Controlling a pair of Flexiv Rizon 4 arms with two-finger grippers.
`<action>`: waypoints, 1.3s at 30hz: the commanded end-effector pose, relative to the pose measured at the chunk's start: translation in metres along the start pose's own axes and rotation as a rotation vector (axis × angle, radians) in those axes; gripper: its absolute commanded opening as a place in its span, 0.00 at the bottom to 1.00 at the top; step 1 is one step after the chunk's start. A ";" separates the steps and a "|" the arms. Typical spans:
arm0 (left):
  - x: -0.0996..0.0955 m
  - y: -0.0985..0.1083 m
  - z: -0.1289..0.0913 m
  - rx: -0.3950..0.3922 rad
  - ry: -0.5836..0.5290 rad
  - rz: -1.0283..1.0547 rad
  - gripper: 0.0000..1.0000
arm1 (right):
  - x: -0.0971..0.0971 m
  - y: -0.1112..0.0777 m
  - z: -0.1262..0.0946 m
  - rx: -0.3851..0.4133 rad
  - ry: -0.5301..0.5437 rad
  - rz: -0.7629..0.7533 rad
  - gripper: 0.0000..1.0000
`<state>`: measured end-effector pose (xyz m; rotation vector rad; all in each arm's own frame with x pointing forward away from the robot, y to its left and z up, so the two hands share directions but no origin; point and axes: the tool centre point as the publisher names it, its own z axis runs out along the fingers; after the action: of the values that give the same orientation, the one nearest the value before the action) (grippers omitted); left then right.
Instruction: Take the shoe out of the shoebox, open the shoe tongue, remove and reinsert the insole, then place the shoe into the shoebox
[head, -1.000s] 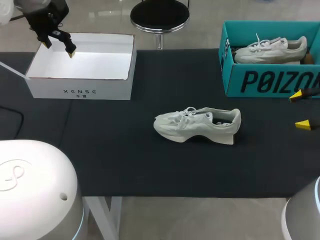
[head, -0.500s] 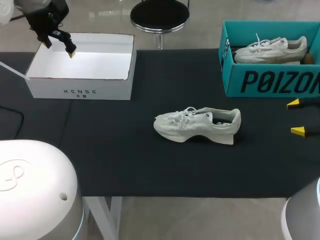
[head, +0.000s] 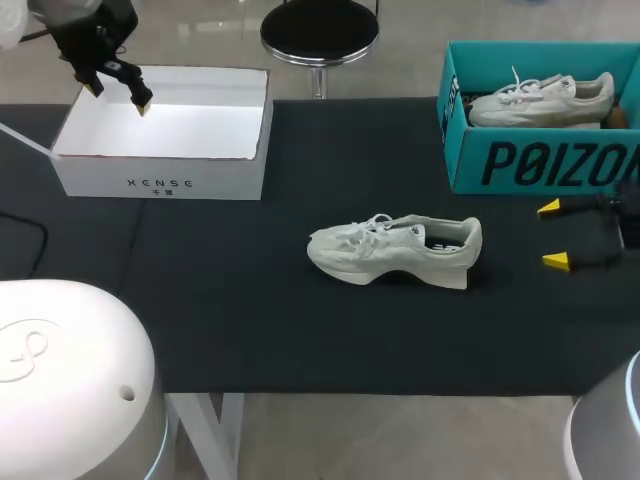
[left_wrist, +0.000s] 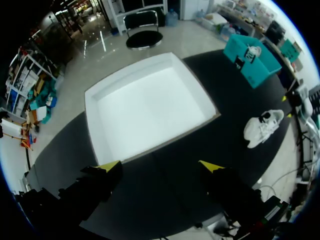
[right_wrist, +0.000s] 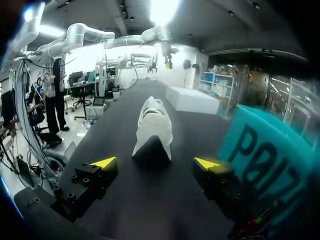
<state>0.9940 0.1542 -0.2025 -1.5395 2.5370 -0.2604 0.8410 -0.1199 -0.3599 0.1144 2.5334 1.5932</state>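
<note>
Mid-table on the black cloth (head: 250, 300) sits the pale sneaker (head: 395, 250): light, soft-uppered, so I'd pinch its firmer heel collar. My right gripper (head: 552, 235) faces it, fingers spread, empty.

The right arm (head: 628, 215) has slid in from the right edge of the bench (head: 300, 330), carrying its jaws leftward. They now stand on the near side of the teal box (head: 540, 160), closer to the shoe (head: 395, 250) yet well apart from it.
</note>
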 end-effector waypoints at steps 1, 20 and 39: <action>0.000 0.000 0.000 -0.001 -0.001 0.001 1.00 | 0.005 -0.004 0.006 0.023 -0.033 0.014 1.00; 0.000 0.000 0.000 -0.001 -0.001 0.001 1.00 | 0.001 -0.019 0.063 0.021 -0.006 0.041 1.00; 0.000 0.000 0.000 -0.001 -0.001 0.001 1.00 | 0.012 -0.017 0.095 -0.056 -0.018 0.069 1.00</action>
<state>0.9940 0.1541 -0.2025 -1.5395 2.5371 -0.2604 0.8448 -0.0472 -0.4130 0.2055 2.5001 1.6844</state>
